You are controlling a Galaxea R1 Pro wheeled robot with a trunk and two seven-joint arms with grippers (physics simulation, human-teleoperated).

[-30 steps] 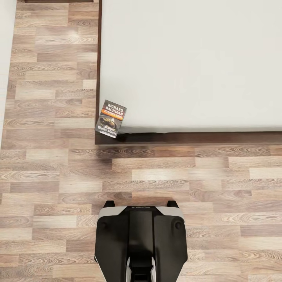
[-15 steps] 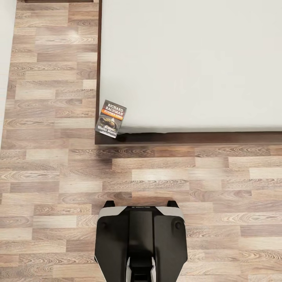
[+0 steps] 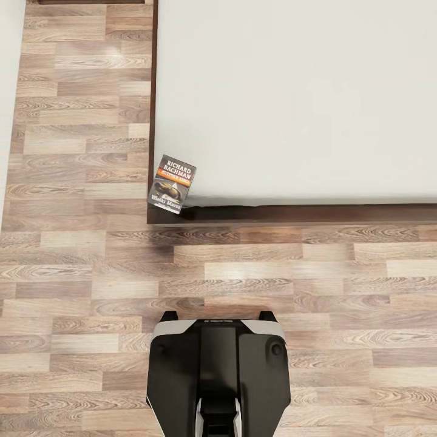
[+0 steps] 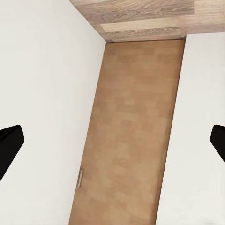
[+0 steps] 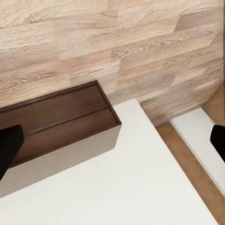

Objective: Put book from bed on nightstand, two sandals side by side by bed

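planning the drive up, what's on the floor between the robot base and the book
In the head view, just wood floor between the robot base and the book, which overhangs the bed corner.

book on bed near-left corner | robot base before bed

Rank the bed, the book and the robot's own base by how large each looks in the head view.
1. Bed, by far the largest, running past the picture's edge.
2. Robot base; it sits nearest the camera, so its size is exaggerated.
3. Book, smallest, at the bed's corner.
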